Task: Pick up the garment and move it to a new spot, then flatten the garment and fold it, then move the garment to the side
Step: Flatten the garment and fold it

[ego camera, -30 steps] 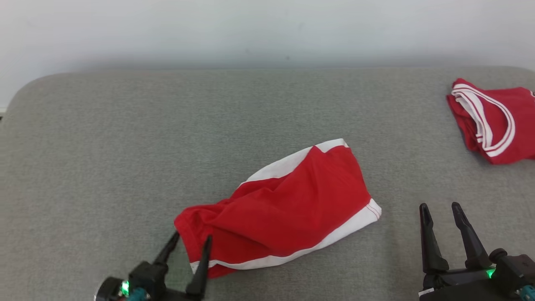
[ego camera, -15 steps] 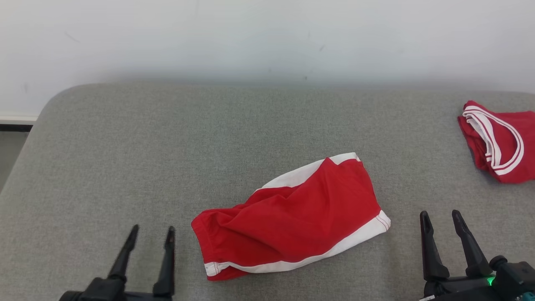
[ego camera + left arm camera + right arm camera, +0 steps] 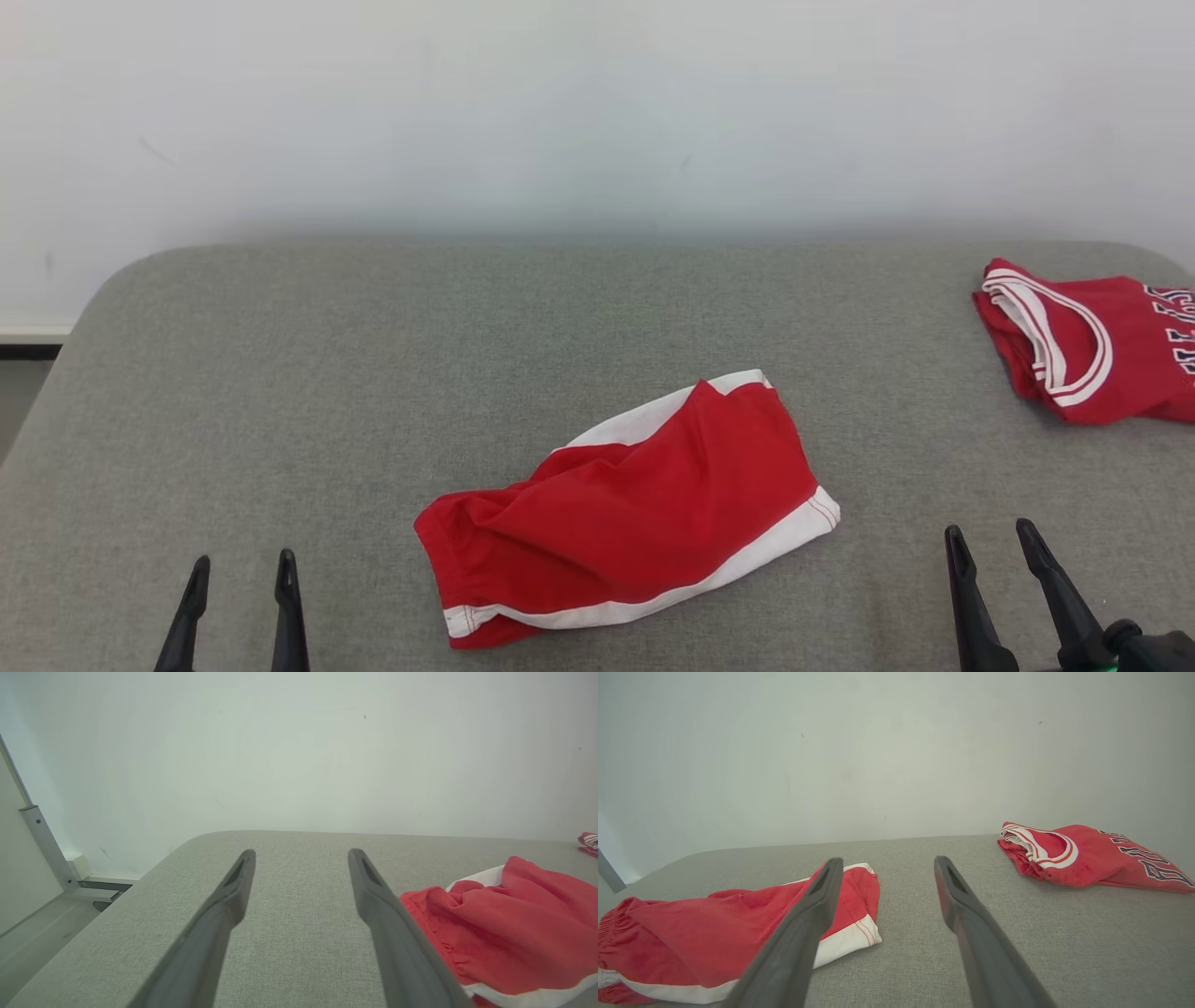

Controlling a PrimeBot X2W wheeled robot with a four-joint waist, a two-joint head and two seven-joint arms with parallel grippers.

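Note:
The garment (image 3: 625,523) is a pair of red shorts with white trim, lying crumpled and partly folded on the grey padded table (image 3: 373,373), near its front middle. My left gripper (image 3: 243,560) is at the lower left, open and empty, a short way left of the garment's gathered waistband. In the left wrist view the left gripper (image 3: 301,854) points at bare table, with the garment (image 3: 514,924) just right of its right finger. My right gripper (image 3: 988,529) is open and empty, right of the garment. The right gripper (image 3: 888,860) has the garment (image 3: 714,933) to its left.
A second red garment, a jersey (image 3: 1092,345) with white-trimmed neckline and lettering, lies at the table's back right; the jersey (image 3: 1087,858) is ahead and right of my right gripper. A white wall backs the table. The table's rounded left edge (image 3: 140,882) drops to the floor.
My left gripper has pulled back from the garment's waistband end to the lower left, staying open. The head camera has shifted, so the whole scene sits lower. The garment lies as before.

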